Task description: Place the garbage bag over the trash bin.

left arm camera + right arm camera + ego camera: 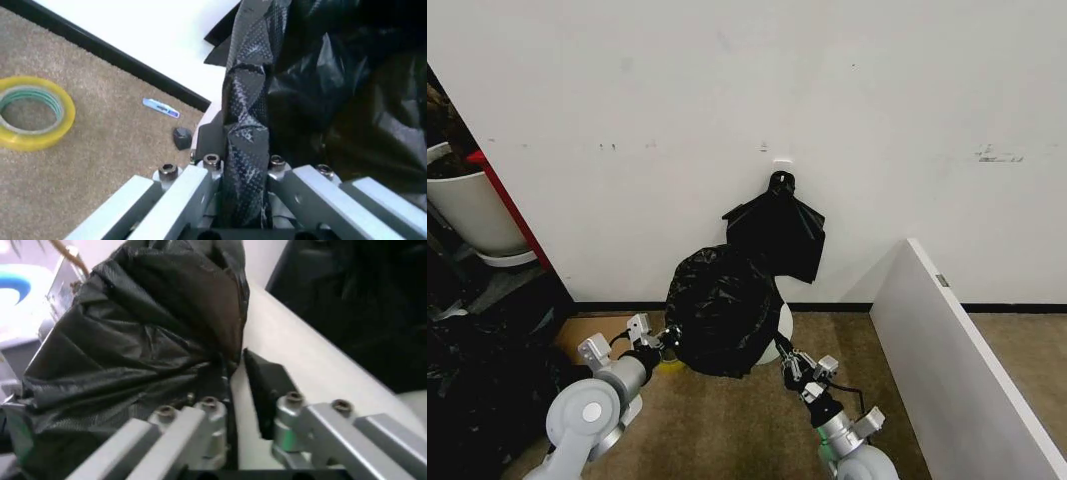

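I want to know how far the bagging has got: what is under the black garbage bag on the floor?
Under the garbage bag a sliver of the white trash bin shows at its right edge; the rest is covered. The left gripper pinches the bag's side; the right gripper is opening and has let go.

White wall [727, 90], black baseboard [1017, 308], brown carpet [727, 420], white panel [957, 350] at right.
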